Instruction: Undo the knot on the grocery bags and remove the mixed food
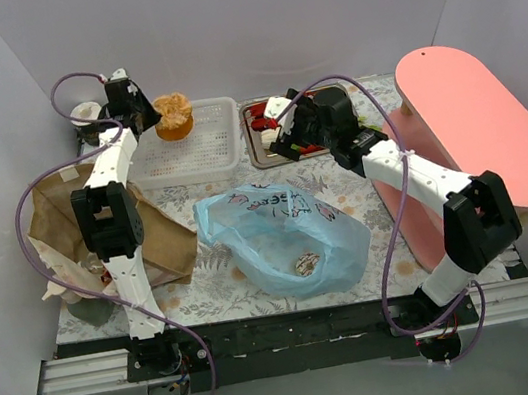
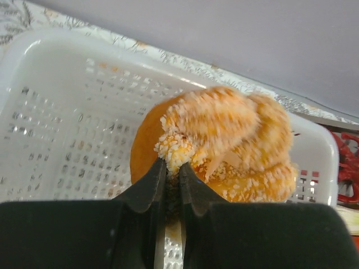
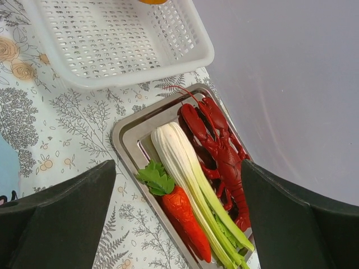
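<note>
While the left tool (image 2: pixel 173 168) pinches the cupcake-like piece (image 2: pixel 224 140) by a crumbly edge, the piece hangs over the far left corner of the white basket (image 2: pixel 50 112), seemingly clear of its floor, though blur leaves that unsure. The drop lies straight below, with the left arm nearer; the right tool (image 3: pixel 176 165) hovers spread wide over the tray (image 3: pixel 126 140) just right of the basket, which carries lobster (image 3: pixel 219 151), leek (image 3: pixel 168 140) and carrot (image 3: pixel 188 221). The light-blue bag (image 1: pixel 281 235) lies on the basket's near side.
</note>
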`<state>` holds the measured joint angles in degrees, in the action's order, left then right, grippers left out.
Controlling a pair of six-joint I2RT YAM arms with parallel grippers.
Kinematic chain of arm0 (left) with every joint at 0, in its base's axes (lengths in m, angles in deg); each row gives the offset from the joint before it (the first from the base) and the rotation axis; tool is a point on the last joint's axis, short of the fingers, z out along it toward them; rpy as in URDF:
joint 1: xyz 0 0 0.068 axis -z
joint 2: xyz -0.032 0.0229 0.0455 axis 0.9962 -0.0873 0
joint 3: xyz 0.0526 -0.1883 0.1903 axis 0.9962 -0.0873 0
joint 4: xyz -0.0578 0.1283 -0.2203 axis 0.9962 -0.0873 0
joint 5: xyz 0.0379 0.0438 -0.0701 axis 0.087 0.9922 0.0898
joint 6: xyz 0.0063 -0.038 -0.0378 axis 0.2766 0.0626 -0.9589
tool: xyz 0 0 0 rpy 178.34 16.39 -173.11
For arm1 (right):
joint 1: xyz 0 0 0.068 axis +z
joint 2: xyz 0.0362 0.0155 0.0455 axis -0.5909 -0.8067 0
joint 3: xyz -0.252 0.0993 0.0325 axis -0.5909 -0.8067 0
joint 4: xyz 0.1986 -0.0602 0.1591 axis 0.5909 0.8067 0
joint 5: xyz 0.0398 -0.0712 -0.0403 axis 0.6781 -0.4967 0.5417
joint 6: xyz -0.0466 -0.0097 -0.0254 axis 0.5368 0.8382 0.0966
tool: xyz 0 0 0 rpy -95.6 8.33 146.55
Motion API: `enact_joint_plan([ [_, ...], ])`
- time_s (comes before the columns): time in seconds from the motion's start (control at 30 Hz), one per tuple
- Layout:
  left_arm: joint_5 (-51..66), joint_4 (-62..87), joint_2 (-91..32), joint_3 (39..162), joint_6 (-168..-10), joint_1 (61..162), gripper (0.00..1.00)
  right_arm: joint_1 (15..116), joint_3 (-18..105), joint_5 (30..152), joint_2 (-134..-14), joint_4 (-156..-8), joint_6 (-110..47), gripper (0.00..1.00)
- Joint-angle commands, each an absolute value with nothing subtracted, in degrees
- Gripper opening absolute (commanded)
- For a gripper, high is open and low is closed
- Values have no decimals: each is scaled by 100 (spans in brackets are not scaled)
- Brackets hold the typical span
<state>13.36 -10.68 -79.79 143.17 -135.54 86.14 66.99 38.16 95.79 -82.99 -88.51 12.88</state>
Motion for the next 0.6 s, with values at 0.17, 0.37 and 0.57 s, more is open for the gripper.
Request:
enact_joint_plan([
  [0.17,1426,-1282,-7781,14154,-13876,8218,0,6663,4344,9597,-8565,-8930,1353,98],
  [0.37,1365,-1221,-8000,14287,-13938,8156,0,6663,4493,9606,-8723,-8895,1388,98],
  [0.57,760,-992,-8264,14383,-13965,8069,0,6672,4616,9606,-8864,-8781,1424,98],
])
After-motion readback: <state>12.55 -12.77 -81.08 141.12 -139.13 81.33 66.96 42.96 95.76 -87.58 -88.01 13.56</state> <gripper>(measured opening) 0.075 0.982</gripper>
